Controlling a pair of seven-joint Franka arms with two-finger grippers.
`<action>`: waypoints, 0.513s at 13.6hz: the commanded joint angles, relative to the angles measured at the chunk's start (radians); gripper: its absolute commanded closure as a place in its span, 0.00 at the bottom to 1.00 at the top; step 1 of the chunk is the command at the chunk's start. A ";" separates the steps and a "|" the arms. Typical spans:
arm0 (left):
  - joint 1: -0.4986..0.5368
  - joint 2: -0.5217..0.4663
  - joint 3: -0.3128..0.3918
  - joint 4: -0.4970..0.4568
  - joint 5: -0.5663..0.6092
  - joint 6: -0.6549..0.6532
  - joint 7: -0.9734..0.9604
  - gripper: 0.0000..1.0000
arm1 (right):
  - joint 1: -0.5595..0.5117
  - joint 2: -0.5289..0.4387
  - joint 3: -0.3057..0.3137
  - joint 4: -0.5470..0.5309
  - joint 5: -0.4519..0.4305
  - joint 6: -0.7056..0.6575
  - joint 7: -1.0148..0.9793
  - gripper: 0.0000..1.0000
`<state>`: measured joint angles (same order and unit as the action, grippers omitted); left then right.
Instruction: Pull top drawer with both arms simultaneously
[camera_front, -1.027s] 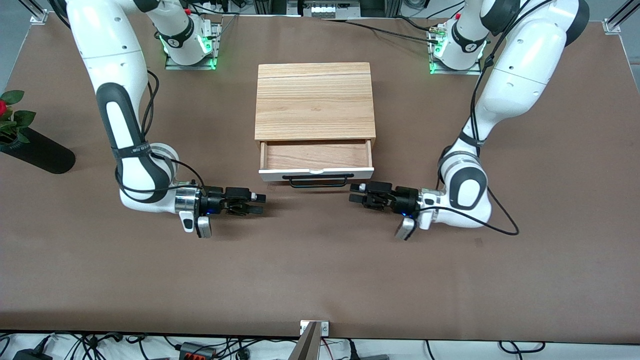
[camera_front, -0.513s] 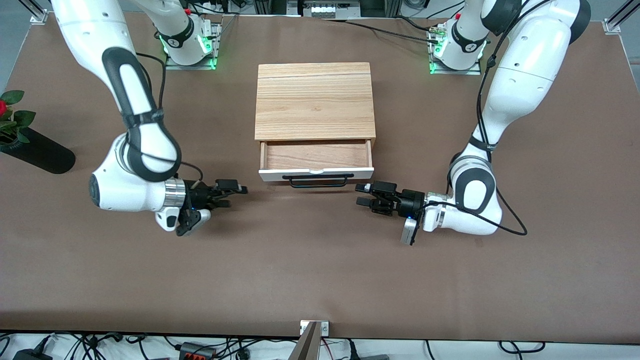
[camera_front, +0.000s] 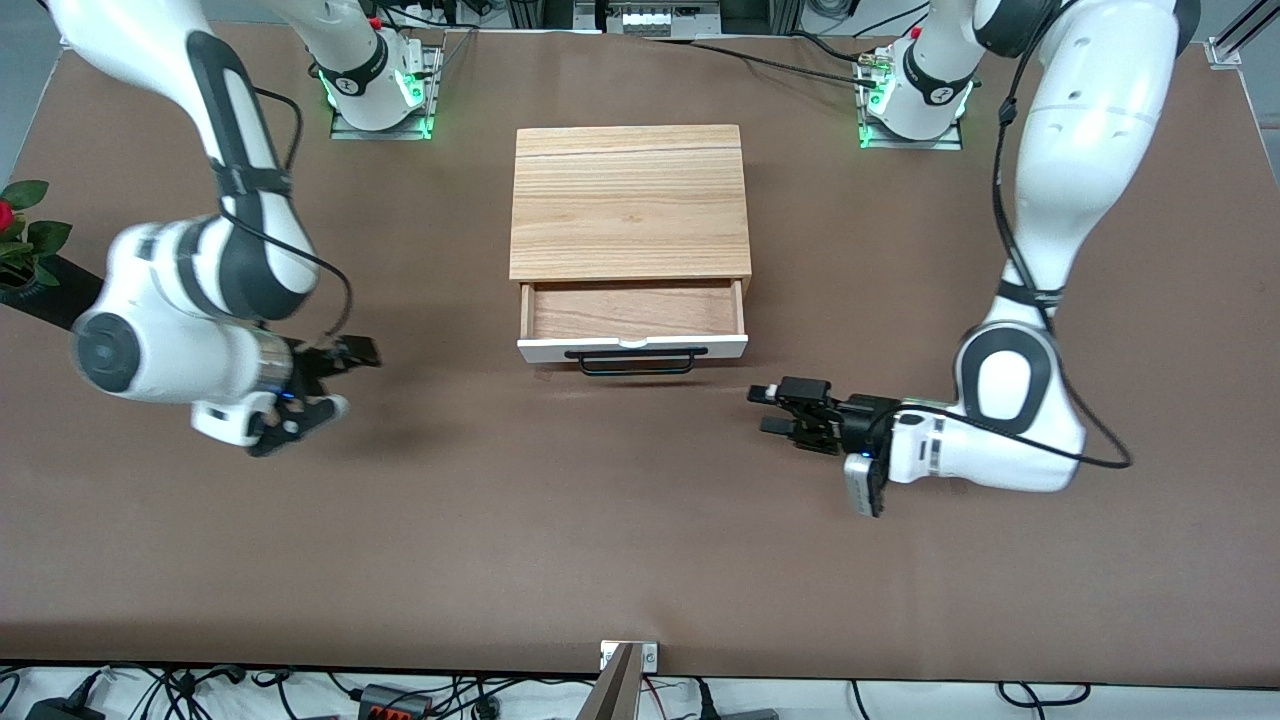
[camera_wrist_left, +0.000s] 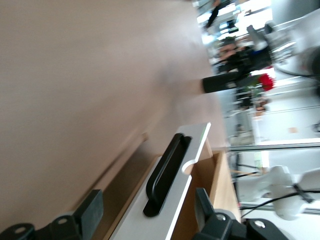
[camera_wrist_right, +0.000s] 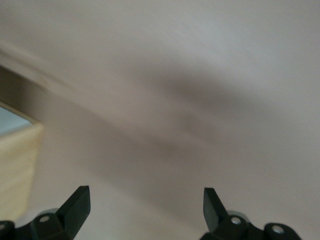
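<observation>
The light wood box (camera_front: 630, 200) stands mid-table, and its top drawer (camera_front: 632, 312) is pulled partly out, showing the wood interior. Its white front panel (camera_front: 540, 349) carries the black bar handle (camera_front: 636, 358). My left gripper (camera_front: 772, 407) is open and empty, well above the table, off the handle's end toward the left arm's side. The left wrist view shows my left gripper (camera_wrist_left: 147, 195), the white front (camera_wrist_left: 192, 145) and the handle (camera_wrist_left: 165, 172). My right gripper (camera_front: 348, 376) is open and empty, well off the drawer toward the right arm's end. It shows open in the right wrist view (camera_wrist_right: 145, 196).
A black vase (camera_front: 75, 300) with a red rose (camera_front: 6, 215) lies at the right arm's end of the table; it also shows in the left wrist view (camera_wrist_left: 225, 82). A light wood corner of the box (camera_wrist_right: 17, 160) shows in the right wrist view.
Both grippers have drawn away from the handle: the right one far toward the right arm's end, the left one toward the left arm's end and nearer the camera. The drawer has not moved.
</observation>
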<state>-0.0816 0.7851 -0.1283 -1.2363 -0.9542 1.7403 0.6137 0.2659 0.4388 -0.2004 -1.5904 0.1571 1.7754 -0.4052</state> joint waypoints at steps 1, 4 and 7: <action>-0.013 -0.113 0.009 -0.006 0.257 -0.008 -0.122 0.18 | 0.007 -0.110 -0.024 0.059 -0.120 -0.188 0.116 0.00; -0.003 -0.171 0.019 -0.009 0.376 -0.031 -0.190 0.00 | -0.002 -0.109 -0.024 0.327 -0.188 -0.531 0.126 0.00; 0.019 -0.233 0.019 -0.009 0.529 -0.092 -0.193 0.00 | -0.014 -0.126 -0.059 0.389 -0.186 -0.580 0.112 0.00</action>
<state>-0.0743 0.6058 -0.1154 -1.2237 -0.4976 1.6905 0.4310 0.2641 0.2886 -0.2358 -1.2547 -0.0201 1.2274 -0.2951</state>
